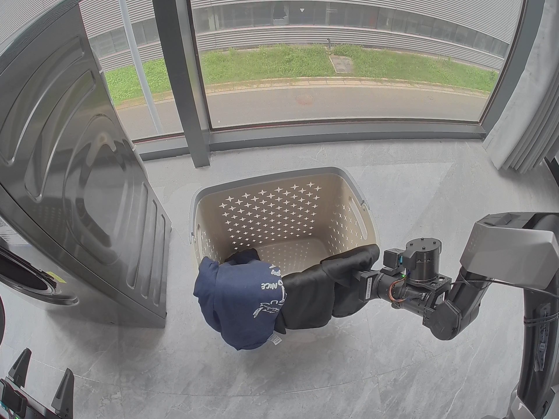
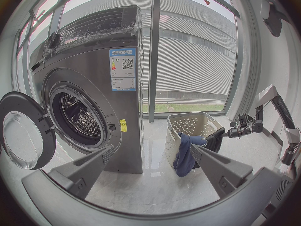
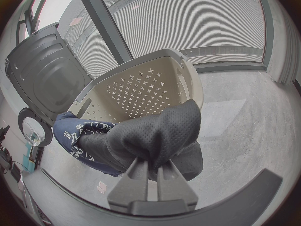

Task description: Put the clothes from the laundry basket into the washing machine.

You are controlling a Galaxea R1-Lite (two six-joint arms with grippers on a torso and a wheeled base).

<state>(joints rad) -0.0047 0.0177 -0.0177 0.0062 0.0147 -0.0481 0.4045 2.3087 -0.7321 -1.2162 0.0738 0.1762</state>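
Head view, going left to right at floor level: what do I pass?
washing machine → navy garment → black garment → right gripper, shut on the black garment.

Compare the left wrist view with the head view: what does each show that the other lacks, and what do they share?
Left wrist view, not the head view: the washing machine's front, with its round door swung open and the drum visible inside.
Head view, not the left wrist view: the laundry basket's bare floor, seen from above.
Shared: the basket, the navy garment draped over its near rim, and the black garment gripped by the right claw.
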